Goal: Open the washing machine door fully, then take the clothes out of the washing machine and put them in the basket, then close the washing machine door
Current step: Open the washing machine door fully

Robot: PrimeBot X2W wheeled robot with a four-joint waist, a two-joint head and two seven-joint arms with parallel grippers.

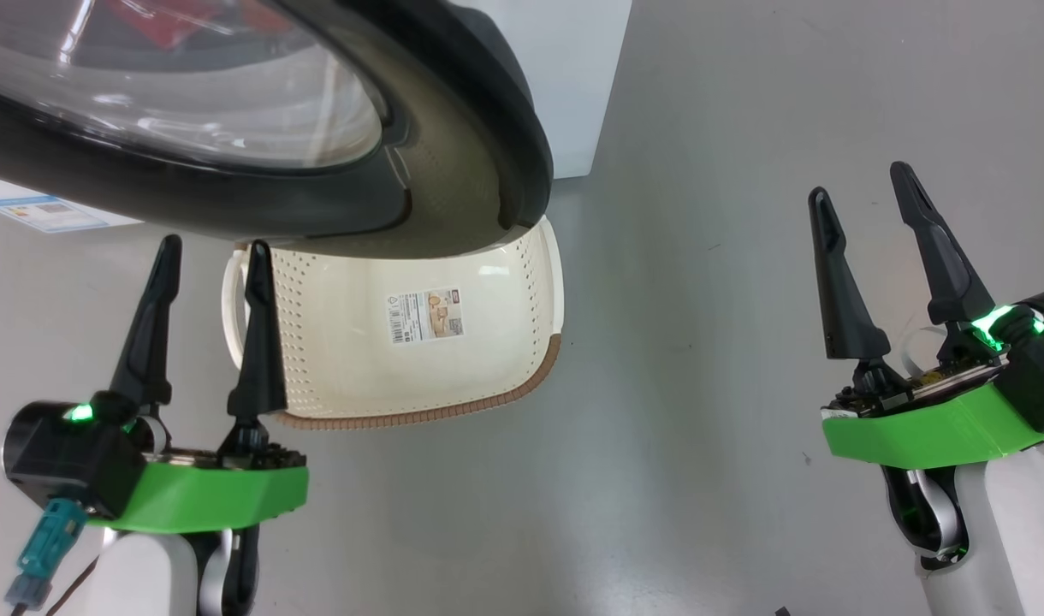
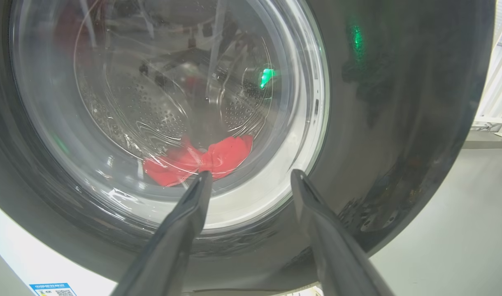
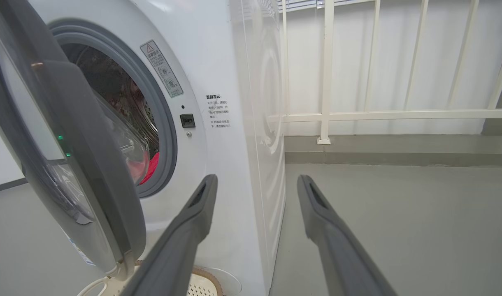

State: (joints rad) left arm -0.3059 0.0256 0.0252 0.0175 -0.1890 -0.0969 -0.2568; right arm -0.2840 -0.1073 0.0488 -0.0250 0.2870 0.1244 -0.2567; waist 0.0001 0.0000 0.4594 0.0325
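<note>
The washing machine door (image 1: 453,120), black-rimmed with a bulging glass window, stands partly open and overhangs the basket (image 1: 488,342). The white washing machine (image 3: 230,135) shows its grey rubber ring and drum. Red clothes (image 2: 201,161) lie in the drum, seen through the door glass, and a red patch of the clothes (image 3: 151,166) shows at the opening. My left gripper (image 1: 212,248) is open, empty, just below the door rim and beside the basket's left handle. My right gripper (image 1: 864,184) is open and empty over bare floor, well right of the door.
The basket, cream with a brown rim, stands on the grey floor under the door, its barcode sticker (image 1: 426,315) on its base. A blue label (image 1: 43,212) marks the machine front. A white railing (image 3: 382,115) runs behind the machine. Open floor lies right of the basket.
</note>
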